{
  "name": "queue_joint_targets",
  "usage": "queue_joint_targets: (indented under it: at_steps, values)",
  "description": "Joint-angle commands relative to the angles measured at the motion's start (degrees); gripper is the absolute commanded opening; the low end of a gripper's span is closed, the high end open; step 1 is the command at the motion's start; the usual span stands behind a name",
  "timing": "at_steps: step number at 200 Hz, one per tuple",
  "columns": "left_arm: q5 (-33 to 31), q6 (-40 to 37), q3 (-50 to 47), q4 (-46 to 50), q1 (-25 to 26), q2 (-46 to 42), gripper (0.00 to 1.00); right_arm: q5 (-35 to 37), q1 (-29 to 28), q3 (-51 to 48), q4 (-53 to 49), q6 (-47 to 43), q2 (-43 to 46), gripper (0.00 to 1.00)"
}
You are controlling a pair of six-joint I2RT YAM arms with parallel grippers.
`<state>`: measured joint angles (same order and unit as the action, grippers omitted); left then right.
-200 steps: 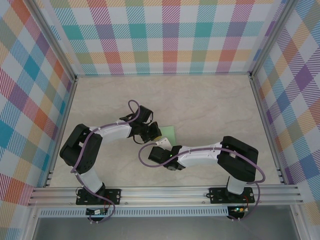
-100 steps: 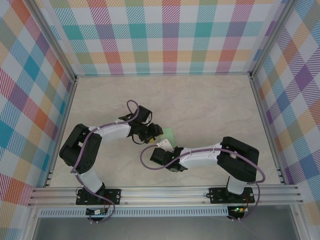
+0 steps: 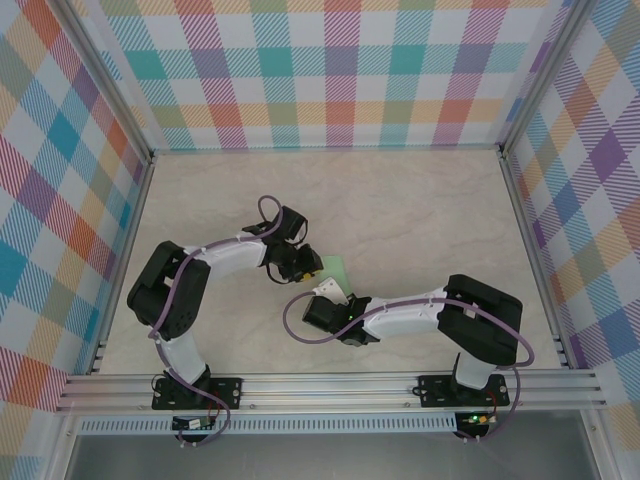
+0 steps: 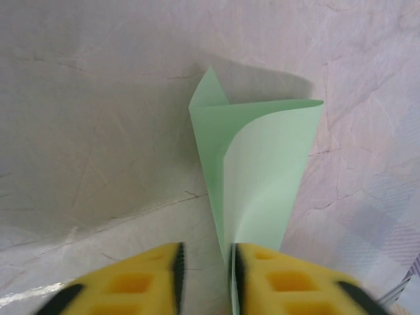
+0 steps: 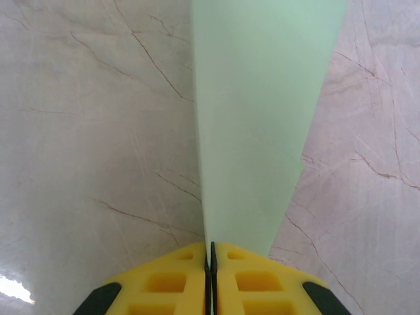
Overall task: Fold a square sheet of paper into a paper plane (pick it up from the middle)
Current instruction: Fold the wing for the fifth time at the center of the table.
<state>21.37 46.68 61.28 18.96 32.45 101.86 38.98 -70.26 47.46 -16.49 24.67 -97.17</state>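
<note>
Left tool (image 4: 205, 256), shut a second ago, is pictured parted around the square sheet of paper (image 4: 262, 170), clamped by the right tool (image 5: 211, 252), apparently for regripping.

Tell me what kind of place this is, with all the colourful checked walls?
Probably a robot practice booth: checked walls on a metal frame, a marble-look table, and a left arm and right arm bolted down, handling green paper.

square sheet of paper (image 4: 262, 170) | pale mint-green, plain | curled over on itself | middle of table (image 3: 430, 200)
</note>
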Motion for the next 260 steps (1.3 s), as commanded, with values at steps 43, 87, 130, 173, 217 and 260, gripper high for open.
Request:
queue_joint_targets:
  at_steps: [43, 87, 130, 173, 217, 260]
  values:
    - [-1.58, -1.23, 2.87, 4.67, -0.81, 1.15, 0.0, -0.07, -0.4, -1.59, 0.49, 1.17, 2.39, 0.17]
    - [-1.7, -1.37, 3.5, 5.38, -1.22, 1.1, 0.0, -0.05, -0.4, -2.67, 0.23, 1.51, 3.13, 0.21]
    - [-0.95, -1.52, 3.72, 5.38, -1.39, 1.41, 0.0, -0.55, -0.37, -2.54, 0.72, 1.31, 3.17, 0.18]
    - [-1.55, -1.54, 2.82, 5.38, -1.42, 0.35, 0.04, -4.11, 0.58, -2.65, 2.0, 1.18, 3.54, 0.09]
    - [-6.11, -1.94, 2.1, 7.8, -2.6, -3.61, 0.4, -17.22, 4.38, -5.56, 7.63, -2.25, 7.94, 0.07]
    - [-13.23, -2.64, 1.23, 11.7, -3.62, -10.24, 0.69, -32.27, 10.52, -8.06, 13.31, -3.1, 11.31, 0.06]
